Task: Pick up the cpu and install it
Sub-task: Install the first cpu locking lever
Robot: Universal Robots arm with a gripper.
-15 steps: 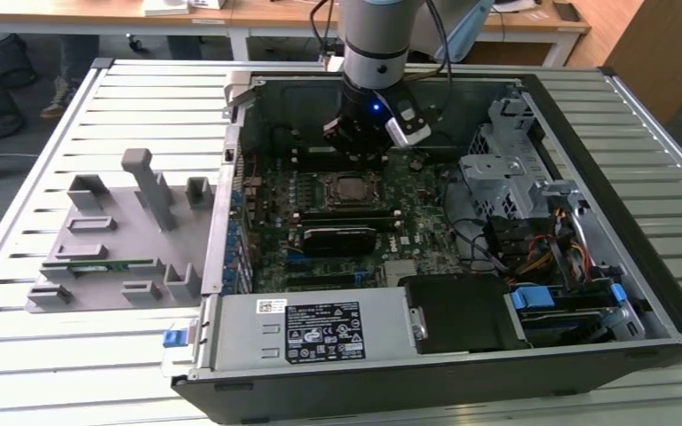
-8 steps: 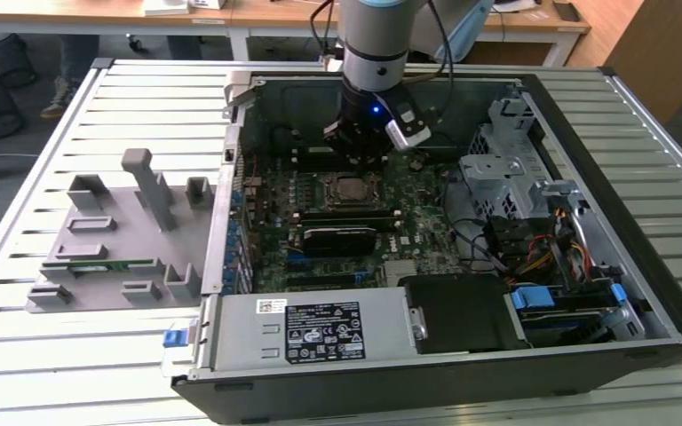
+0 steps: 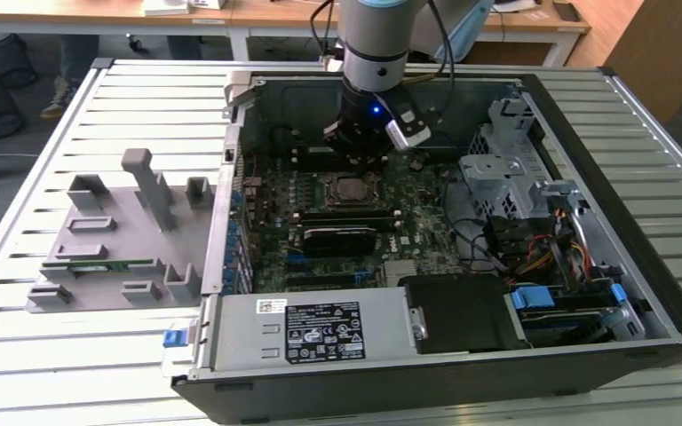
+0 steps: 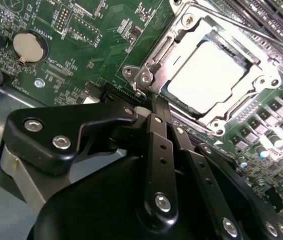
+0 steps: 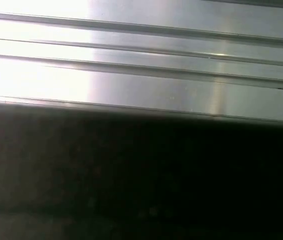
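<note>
The cpu (image 4: 209,75), a flat square chip with a silver-white top, lies in the socket on the green motherboard (image 4: 106,30), ringed by the metal socket frame (image 4: 191,35). In the exterior view the cpu (image 3: 351,188) is inside the open computer case. My gripper (image 4: 154,106) is shut with nothing between its black fingers (image 4: 157,150). Its tip hovers just beside one corner of the socket frame. In the exterior view the gripper (image 3: 362,160) hangs inside the case, just behind the socket.
A coin battery (image 4: 27,47) sits on the board away from the socket. The case (image 3: 578,293) also holds a black card (image 3: 338,238), a drive cage (image 3: 501,173) and a power supply (image 3: 305,330). A grey fixture (image 3: 116,240) carrying a green memory stick (image 3: 99,264) lies on the slatted table (image 3: 33,160).
</note>
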